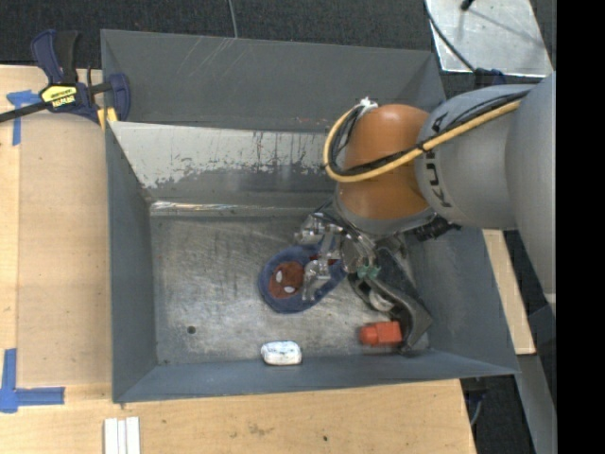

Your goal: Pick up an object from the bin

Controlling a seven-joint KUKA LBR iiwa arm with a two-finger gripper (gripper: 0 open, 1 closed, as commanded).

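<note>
Camera view. Arm (492, 159) enters from the right, its orange cover (378, 164) over the right-centre of the bin (132, 282), and a yellow cable (444, 135) loops across the cover. The gripper (323, 258) is low, near the middle of the floor. Whether it is wide or narrow: cannot tell, as the mechanism is cluttered and partly under the cover. No thing can be made out in its grasp.

Nearest thing: a blue ring (284, 280), oval, with a brown-red centre. It lies flat on the floor about mid-bin, directly at the gripper's left side. The gripper overlaps the ring's upper right rim, but contact is not certain. The long axis seems to run from lower left to upper right, towards the gripper. This is a hedge, since the upper right end is hidden.

Other things:
- A white lump (281, 353), small and rounded, lies against the foot of the front wall, apart from the ring.
- A red block (381, 334) sits near the front right corner.
- A dark curved piece (413, 315) is just beside the block on its right, running up towards the gripper.

Room: the floor left of the ring is bare as far as the left wall. There is a clear strip between the ring and the back wall. The front and right sides are tighter, with the three things above near the walls.
</note>
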